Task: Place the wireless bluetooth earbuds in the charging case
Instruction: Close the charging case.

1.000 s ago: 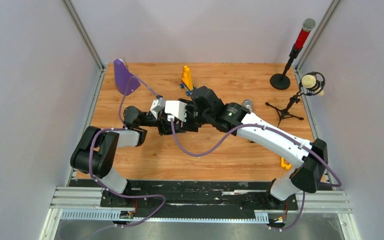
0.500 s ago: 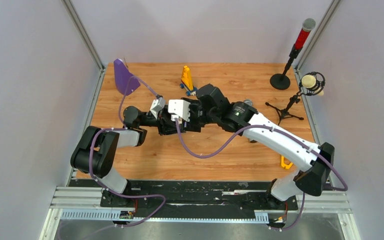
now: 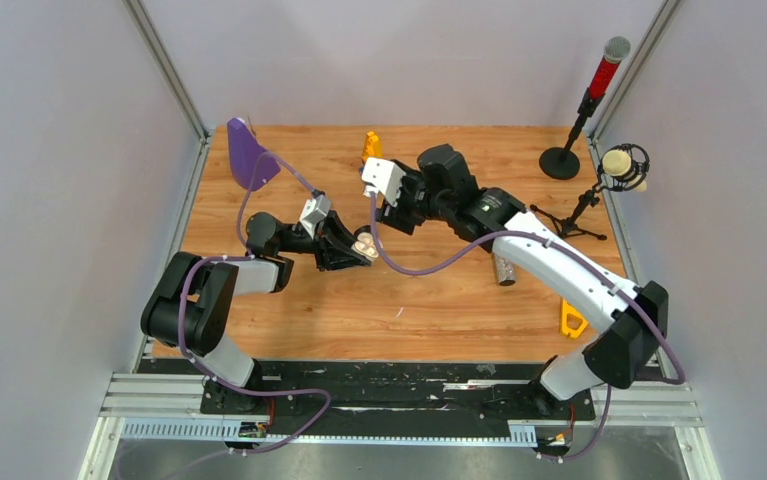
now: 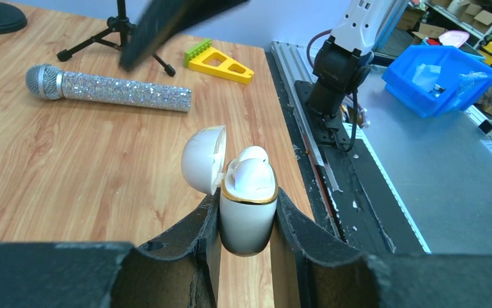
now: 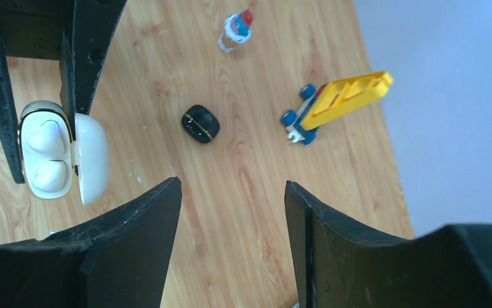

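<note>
The case [image 4: 248,224] is gripped by its sides in the left claw [image 4: 246,199], lid [image 4: 203,159] tipped open so buds [image 4: 251,173] can be put in from above; two white buds are seen inside it, and the right claw [image 5: 231,187] is spread wide and empty over the table [image 5: 243,160].

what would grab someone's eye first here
The white case, lid open, is clamped in the left gripper mid-table, with two white earbuds seated inside. The right gripper hangs open above the wood nearby, where a small black case lies shut.
</note>
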